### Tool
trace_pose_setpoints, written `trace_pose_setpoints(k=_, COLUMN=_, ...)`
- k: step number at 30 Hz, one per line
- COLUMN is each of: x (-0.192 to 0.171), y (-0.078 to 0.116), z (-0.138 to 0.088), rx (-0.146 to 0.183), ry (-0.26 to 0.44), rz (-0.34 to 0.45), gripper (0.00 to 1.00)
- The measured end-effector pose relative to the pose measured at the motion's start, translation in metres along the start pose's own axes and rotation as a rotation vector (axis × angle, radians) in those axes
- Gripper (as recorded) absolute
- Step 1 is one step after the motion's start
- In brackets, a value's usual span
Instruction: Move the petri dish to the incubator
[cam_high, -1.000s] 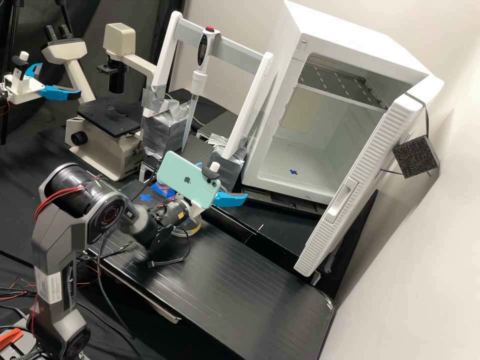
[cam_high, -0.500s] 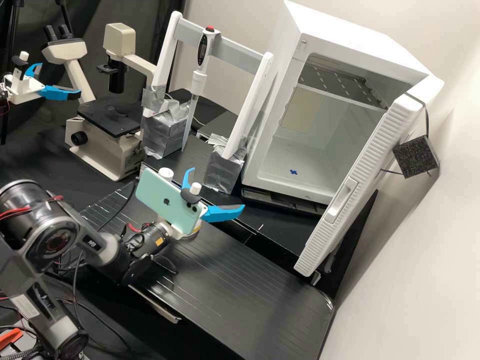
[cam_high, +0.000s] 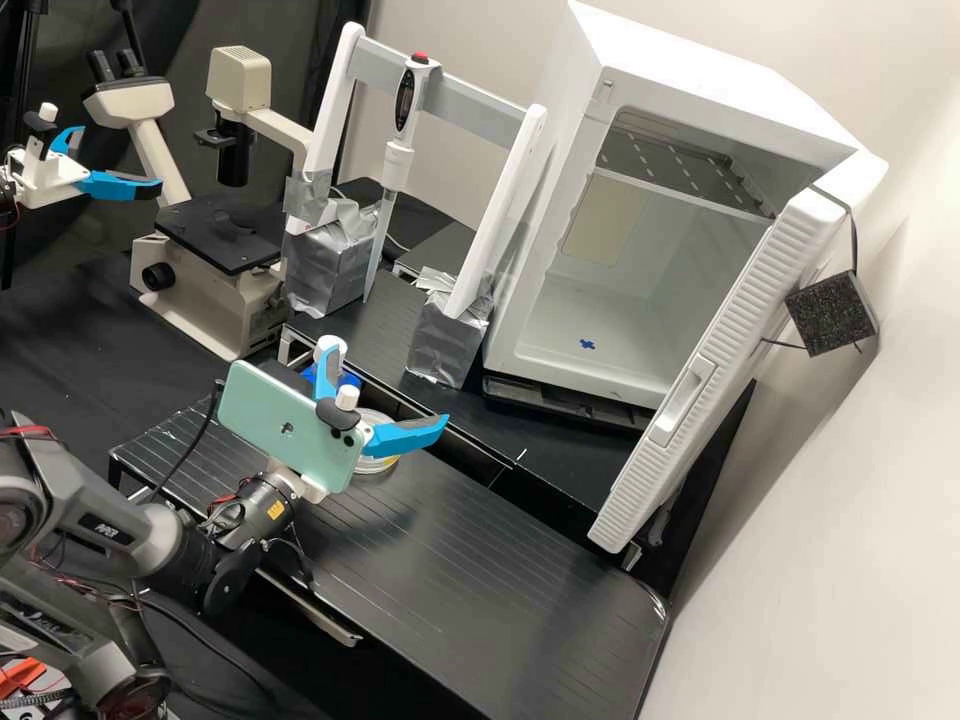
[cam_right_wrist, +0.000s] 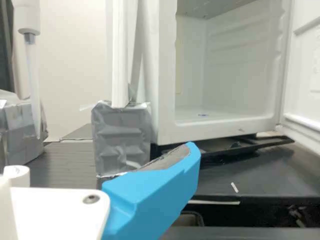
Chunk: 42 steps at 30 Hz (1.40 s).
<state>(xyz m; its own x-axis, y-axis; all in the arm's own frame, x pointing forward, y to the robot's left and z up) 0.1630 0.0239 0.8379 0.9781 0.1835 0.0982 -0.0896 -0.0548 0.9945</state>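
White-and-blue plastic gripper (cam_high: 388, 382) spread wide, pinching nothing

Clear round petri dish (cam_high: 376, 465) sits on the black ridged table (cam_high: 480, 560), partly hidden behind the gripper. White box-shaped incubator (cam_high: 700, 80) at far right; its white ribbed door (cam_high: 690, 345) stands open.

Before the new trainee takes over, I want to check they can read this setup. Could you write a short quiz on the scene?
1. True or false: the ribbed white door of the white box-shaped incubator is shut.
2. Where does the clear round petri dish lie?
A) inside the incubator
B) on the ridged black platform
C) on the microscope's stage
3. Fill in: the white gripper has its two bright blue fingers spread wide ____.

Key: 1 false; 2 B; 3 apart
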Motion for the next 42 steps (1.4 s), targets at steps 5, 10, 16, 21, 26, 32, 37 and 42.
trace_pose_setpoints(k=5, x=0.002, y=-0.004, z=0.006, rx=0.016, ry=-0.023, rz=-0.027, gripper=1.0)
trace_pose_setpoints(k=10, x=0.003, y=-0.009, z=0.011, rx=0.003, ry=-0.034, rz=-0.08, gripper=1.0)
trace_pose_setpoints(k=16, x=-0.002, y=-0.009, z=0.016, rx=-0.011, ry=-0.035, rz=-0.146, gripper=1.0)
trace_pose_setpoints(k=21, x=-0.011, y=-0.002, z=0.017, rx=-0.022, ry=-0.039, rz=-0.182, gripper=1.0)
trace_pose_setpoints(k=26, x=-0.019, y=0.001, z=0.017, rx=-0.042, ry=-0.046, rz=-0.215, gripper=1.0)
trace_pose_setpoints(k=32, x=-0.02, y=-0.002, z=0.018, rx=-0.038, ry=-0.046, rz=-0.252, gripper=1.0)
trace_pose_setpoints(k=37, x=-0.014, y=-0.01, z=0.023, rx=-0.03, ry=-0.043, rz=-0.286, gripper=1.0)
trace_pose_setpoints(k=42, x=-0.01, y=-0.012, z=0.028, rx=-0.024, ry=-0.054, rz=-0.276, gripper=1.0)
